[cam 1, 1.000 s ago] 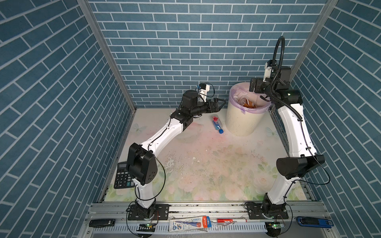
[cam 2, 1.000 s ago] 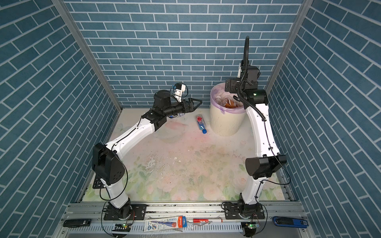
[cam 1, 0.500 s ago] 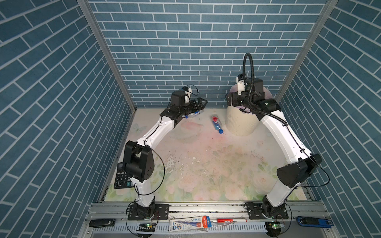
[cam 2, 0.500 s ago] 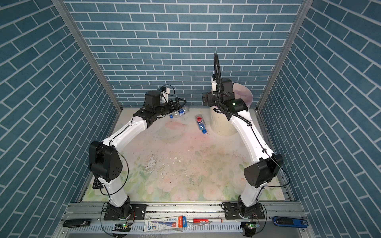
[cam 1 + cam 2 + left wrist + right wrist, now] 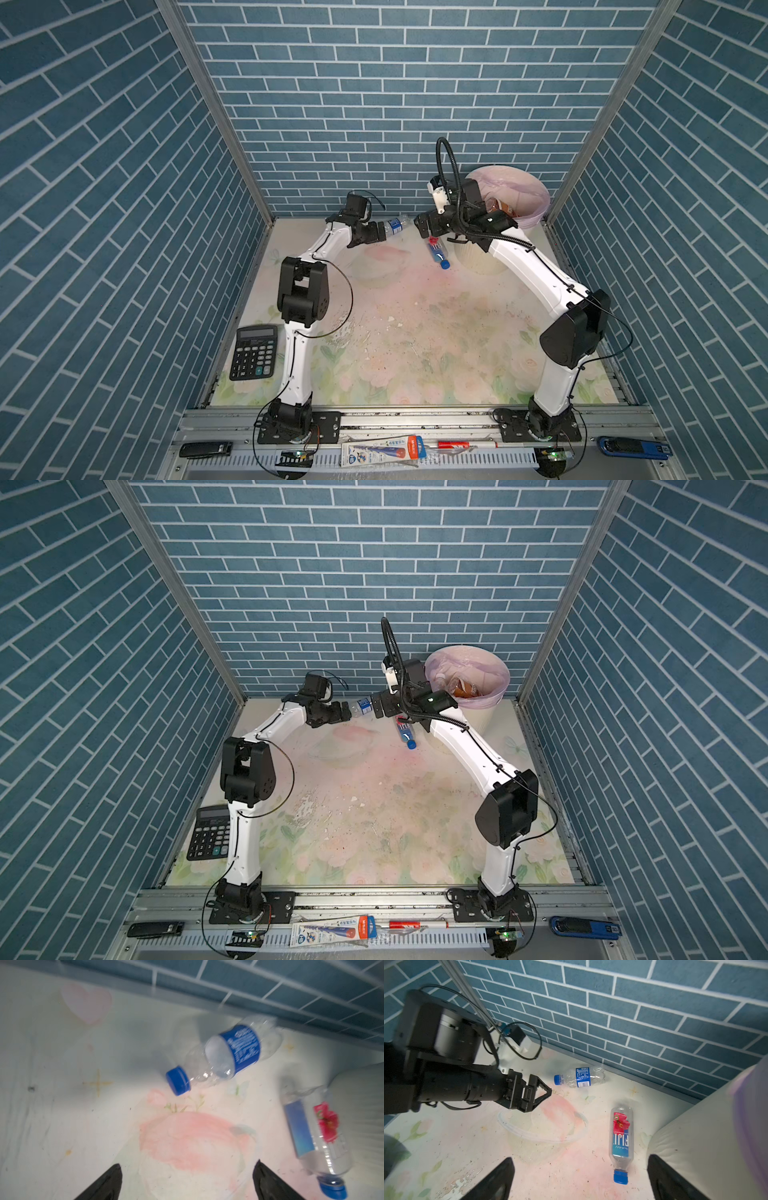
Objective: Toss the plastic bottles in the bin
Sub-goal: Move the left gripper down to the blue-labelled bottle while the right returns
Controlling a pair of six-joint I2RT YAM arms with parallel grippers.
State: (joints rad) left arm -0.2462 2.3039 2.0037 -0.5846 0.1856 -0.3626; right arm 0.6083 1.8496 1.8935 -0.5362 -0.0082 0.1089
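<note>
A small clear bottle (image 5: 397, 226) (image 5: 362, 706) with a blue label and blue cap lies by the back wall, between my two grippers. The left gripper (image 5: 380, 237) (image 5: 188, 1164) points at it from the left, open and empty, a short way off its cap (image 5: 178, 1080). A Fiji bottle (image 5: 437, 252) (image 5: 620, 1140) lies beside the bin (image 5: 536, 195) (image 5: 498, 675), blue cap toward the front. My right gripper (image 5: 419, 226) (image 5: 580, 1158) hovers open above it, nothing between its fingers. A brown bottle (image 5: 465, 690) shows inside the lilac-lined bin.
A faint round print shows on the mat just below the left gripper. A black calculator (image 5: 253, 352) lies at the front left beside the left arm's base. The bin's ribbed wall (image 5: 706, 1136) stands close to one right finger.
The right gripper swung from above the bin leftward and down over the Fiji bottle. The left gripper drew back left from the bin, uncovering the small bottle.
</note>
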